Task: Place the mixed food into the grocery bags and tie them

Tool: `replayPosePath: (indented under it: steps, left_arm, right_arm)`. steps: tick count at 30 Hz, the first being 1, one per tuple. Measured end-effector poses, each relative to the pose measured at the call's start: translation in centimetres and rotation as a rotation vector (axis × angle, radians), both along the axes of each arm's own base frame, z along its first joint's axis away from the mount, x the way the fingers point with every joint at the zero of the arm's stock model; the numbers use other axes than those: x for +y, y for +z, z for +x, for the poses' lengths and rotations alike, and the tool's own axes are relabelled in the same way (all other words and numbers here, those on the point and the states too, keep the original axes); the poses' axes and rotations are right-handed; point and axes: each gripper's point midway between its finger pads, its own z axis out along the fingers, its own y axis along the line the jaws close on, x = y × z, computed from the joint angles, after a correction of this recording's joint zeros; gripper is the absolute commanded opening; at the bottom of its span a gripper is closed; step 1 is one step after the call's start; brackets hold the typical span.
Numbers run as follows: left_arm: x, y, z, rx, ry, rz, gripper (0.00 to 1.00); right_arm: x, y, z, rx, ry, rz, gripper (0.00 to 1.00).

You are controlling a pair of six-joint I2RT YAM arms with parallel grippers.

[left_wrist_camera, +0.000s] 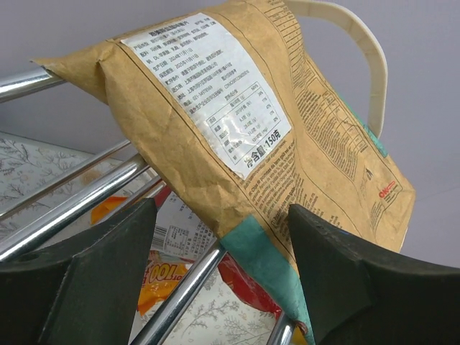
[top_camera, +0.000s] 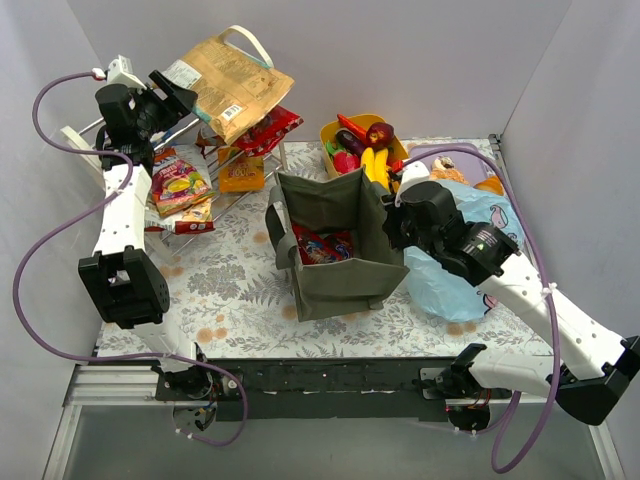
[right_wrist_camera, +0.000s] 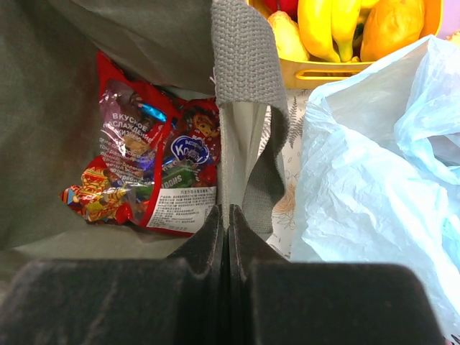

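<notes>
Left jaws gape around the tan paper packet (top_camera: 235,85) on the wire rack (left_wrist_camera: 72,208), far left, arm raised; right jaws pinch the right rim of the olive tote (top_camera: 340,280). Floral counter (top_camera: 230,290), grey walls.

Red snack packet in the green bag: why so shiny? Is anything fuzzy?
Right wrist view: light glints off the glossy red packet in the green tote; the right gripper looks blurry. Left wrist view: glare on the label of the tan packet.
</notes>
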Motion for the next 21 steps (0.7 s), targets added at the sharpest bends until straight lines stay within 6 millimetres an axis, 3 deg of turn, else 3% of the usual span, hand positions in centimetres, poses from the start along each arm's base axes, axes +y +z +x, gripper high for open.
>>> replayPosePath:
  steps: [3, 8, 9, 10, 13, 18, 19, 21]
  left_arm:
    - [0.1, 0.1, 0.2, -0.015, 0.004, 0.005, 0.02]
    - [0.1, 0.2, 0.2, -0.024, 0.008, 0.007, 0.01]
    - [0.1, 0.3, 0.2, -0.025, 0.009, 0.007, 0.28]
    - [0.1, 0.3, 0.2, -0.025, 0.009, 0.007, 0.44]
    - [0.0, 0.3, 0.2, -0.024, 0.008, 0.008, 0.66]
    - [0.0, 0.2, 0.0, -0.006, 0.007, 0.009, 0.75]
    - [-0.1, 0.2, -0.1, -0.004, 0.005, 0.012, 0.82]
    - [-0.3, 0.2, -0.1, 0.0, 0.0, 0.019, 0.87]
  right_arm:
    - [-0.1, 0.2, -0.2, -0.002, 0.0, 0.012, 0.02]
    - [-0.2, 0.1, -0.4, 0.001, 0.0, 0.016, 0.02]
    - [-0.2, 0.1, -0.5, 0.0, 0.0, 0.017, 0.02]
    - [-0.3, 0.2, -0.5, 0.0, 0.0, 0.018, 0.02]
    - [-0.3, 0.2, -0.6, -0.001, 0.001, 0.02, 0.02]
    - [-0.6, 0.2, -0.9, 0.004, 0.001, 0.019, 0.02]
    - [-0.7, 0.3, -1.0, 0.005, 0.001, 0.019, 0.02]
    - [-0.8, 0.3, -1.1, 0.003, 0.001, 0.02, 0.02]
